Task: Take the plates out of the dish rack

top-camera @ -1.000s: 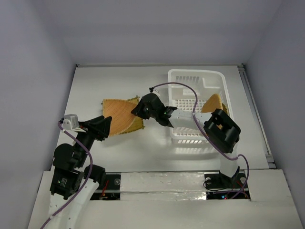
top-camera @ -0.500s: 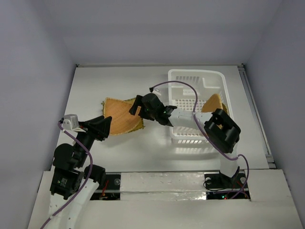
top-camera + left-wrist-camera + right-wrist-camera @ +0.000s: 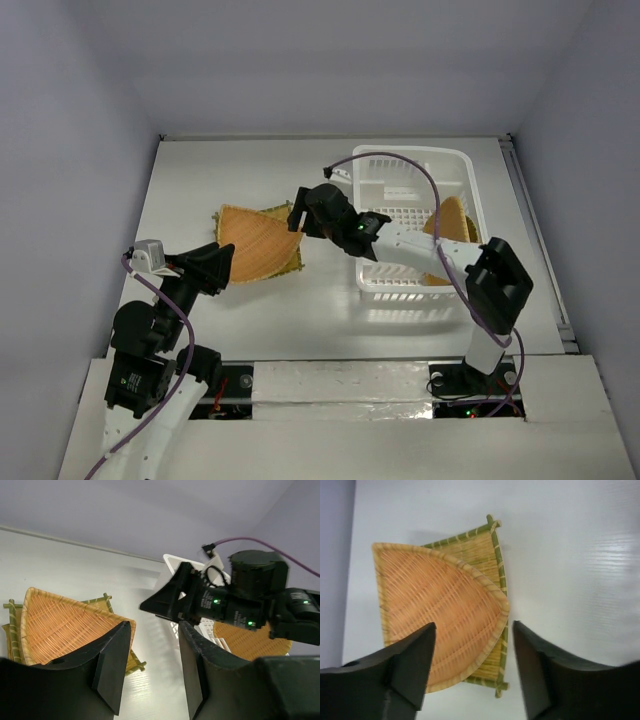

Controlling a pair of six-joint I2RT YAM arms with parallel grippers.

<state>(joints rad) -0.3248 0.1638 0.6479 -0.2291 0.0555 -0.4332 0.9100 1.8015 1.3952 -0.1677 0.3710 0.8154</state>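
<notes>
Top external view: the white table [image 3: 200,180] fills the middle. The dish rack [image 3: 410,158] sits right of centre, with one orange plate [image 3: 450,215] inside at its right side. Left of centre, a fan-shaped plate [image 3: 255,245] lies on a square plate [image 3: 480,545]. Right gripper [image 3: 473,625] hangs above them, fingers apart and empty. Left gripper [image 3: 155,625], lower left, has its fingers apart and is also empty.

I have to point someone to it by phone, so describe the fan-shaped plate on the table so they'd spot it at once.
Find the white dish rack on the right of the table. Left of it two woven plates lie stacked. The fan-shaped plate is the top one: orange, one curved edge, while the square plate under it is yellower with green-edged corners poking out.
</notes>
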